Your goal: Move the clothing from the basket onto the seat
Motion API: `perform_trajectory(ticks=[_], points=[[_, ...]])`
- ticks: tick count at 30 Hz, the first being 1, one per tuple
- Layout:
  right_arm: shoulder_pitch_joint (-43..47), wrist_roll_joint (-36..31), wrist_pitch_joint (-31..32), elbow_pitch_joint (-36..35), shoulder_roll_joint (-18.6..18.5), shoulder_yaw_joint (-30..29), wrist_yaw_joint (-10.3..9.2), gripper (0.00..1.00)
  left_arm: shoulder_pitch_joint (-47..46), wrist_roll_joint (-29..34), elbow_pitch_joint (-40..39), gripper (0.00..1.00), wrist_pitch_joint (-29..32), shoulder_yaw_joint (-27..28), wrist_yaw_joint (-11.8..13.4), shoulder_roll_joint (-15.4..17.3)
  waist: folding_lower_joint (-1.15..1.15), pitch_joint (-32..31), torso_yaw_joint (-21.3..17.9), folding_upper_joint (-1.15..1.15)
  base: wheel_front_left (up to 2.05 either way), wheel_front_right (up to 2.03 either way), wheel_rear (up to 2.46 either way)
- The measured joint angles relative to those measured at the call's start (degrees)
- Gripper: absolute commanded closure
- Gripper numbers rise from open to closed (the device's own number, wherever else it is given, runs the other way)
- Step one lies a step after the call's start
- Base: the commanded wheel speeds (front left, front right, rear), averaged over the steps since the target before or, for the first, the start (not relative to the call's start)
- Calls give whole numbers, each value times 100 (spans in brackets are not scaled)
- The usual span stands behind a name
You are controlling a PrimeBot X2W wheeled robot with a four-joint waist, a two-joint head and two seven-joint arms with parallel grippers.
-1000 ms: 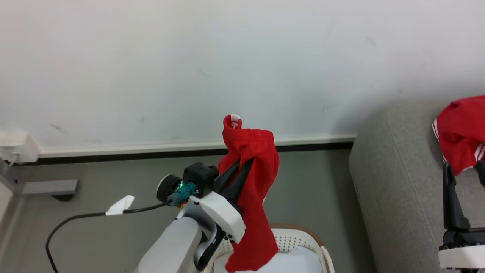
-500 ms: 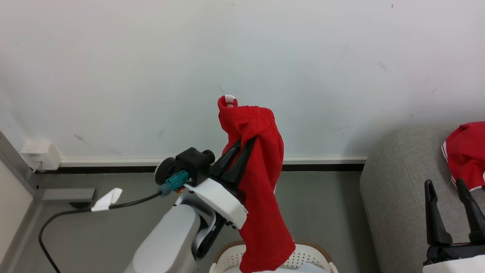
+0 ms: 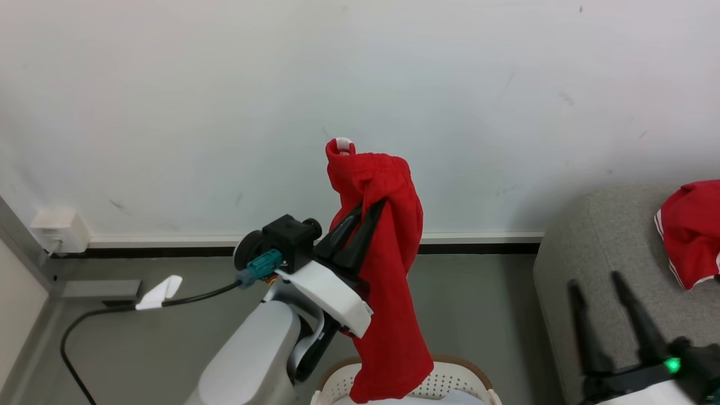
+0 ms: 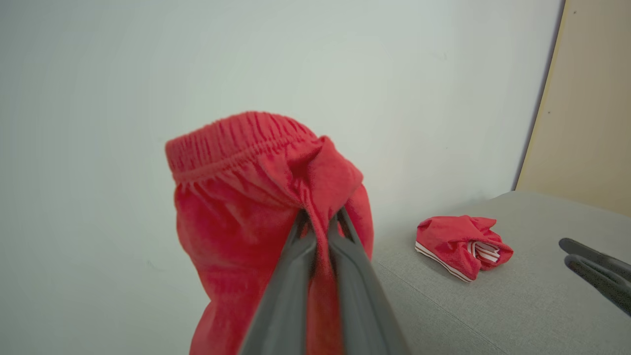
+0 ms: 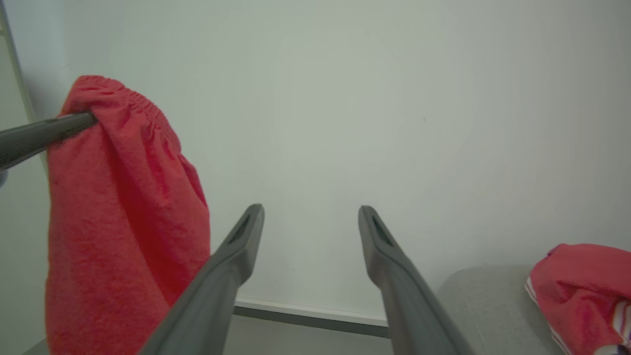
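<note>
Left gripper (image 3: 372, 203) is clamped on a red garment (image 3: 388, 315), pinching a bunched fold just below the elastic waistband. In the left wrist view its fingers (image 4: 291, 286) meet with cloth squeezed between them. This garment hangs free from the grip, raised in front of the white wall (image 3: 169, 101), and its lower end dangles over the basket (image 3: 450, 383), whose brown-banded rim shows at the bottom edge of the head view. Whether the hem touches the basket cannot be told. Right gripper (image 3: 595, 280) stands wide and empty, fingers pointing up, in front of the seat (image 3: 607, 236); it is blurred in the head view. The right wrist view confirms a clear gap between its fingers. A second red garment (image 3: 692, 230), with white stripes along its edge, lies crumpled on the seat cushion, to the right of the right gripper and apart from it. The seat stands to the right of the basket, with grey floor (image 3: 478, 304) between them.
</note>
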Motion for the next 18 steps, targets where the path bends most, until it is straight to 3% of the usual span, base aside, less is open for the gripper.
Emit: perform_trajectory(ticks=[13, 18], points=[[-667, 341, 0, 544, -54, 2182, 0, 0, -148, -189, -109, 100, 0, -580, -2, -77, 0, -28, 359, 0, 0, 0, 0], [-1023, 525, 0, 976, -98, 2637, 0, 0, -135, -489, -222, 100, 0, -1044, -5, -82, 0, -63, 597, 0, 0, 0, 0]])
